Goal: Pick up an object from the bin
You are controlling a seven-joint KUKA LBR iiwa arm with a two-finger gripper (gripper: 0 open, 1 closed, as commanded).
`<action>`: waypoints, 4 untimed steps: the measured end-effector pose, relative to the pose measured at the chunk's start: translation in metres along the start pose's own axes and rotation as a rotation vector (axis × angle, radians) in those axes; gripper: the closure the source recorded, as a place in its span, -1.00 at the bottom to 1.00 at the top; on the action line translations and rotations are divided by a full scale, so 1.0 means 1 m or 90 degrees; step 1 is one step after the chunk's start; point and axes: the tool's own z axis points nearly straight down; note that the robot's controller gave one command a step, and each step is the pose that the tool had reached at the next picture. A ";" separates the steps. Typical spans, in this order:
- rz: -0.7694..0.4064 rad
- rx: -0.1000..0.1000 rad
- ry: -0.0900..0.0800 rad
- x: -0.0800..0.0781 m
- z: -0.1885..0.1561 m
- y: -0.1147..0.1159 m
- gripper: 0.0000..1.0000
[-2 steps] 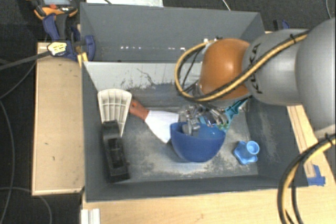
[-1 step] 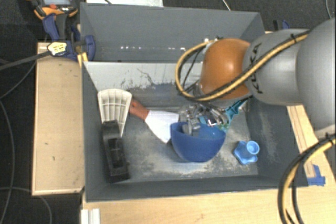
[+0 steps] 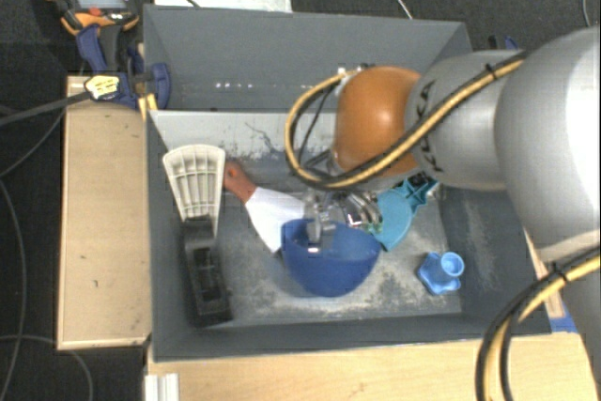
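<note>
Where the arm reaches in from the right and bends downward, the gripper (image 3: 324, 235) sits low at the near-centre of the bin (image 3: 310, 61), right at the upper rim of a round blue bowl (image 3: 329, 269). That is the thing it is over. The metal tip overlaps the bowl's edge, which looks like a line-up for pinching the thin wall rather than spanning the whole body, since the bowl seems far too wide to straddle. Whether the gripper is apart, together or clamped on that rim I cannot tell, as the wrist hardware and the orange cover (image 3: 376, 122) above it mask the tip. The bowl rests on the bin floor with one side against a flat white piece (image 3: 268, 213). A reddish-brown bit (image 3: 238, 181) pokes out from behind that piece's upper-left corner. On the bowl's other side a turquoise plastic part (image 3: 404, 207) lies close beside the wrist, near enough that I judge it could be nudged on a lift. Further right, a small blue cap-like fitting (image 3: 440, 270) stands apart on bare floor. Along the left wall, well clear of the arm, a cream ribbed scoop (image 3: 195, 178) lies above a black block (image 3: 205, 275). Neither seems likely to interfere.
</note>
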 end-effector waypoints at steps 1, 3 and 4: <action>-0.065 -0.005 -0.006 0.006 0.005 -0.004 1.00; -0.129 -0.003 -0.002 0.003 0.005 0.031 1.00; -0.227 0.005 0.001 0.000 0.004 0.037 1.00</action>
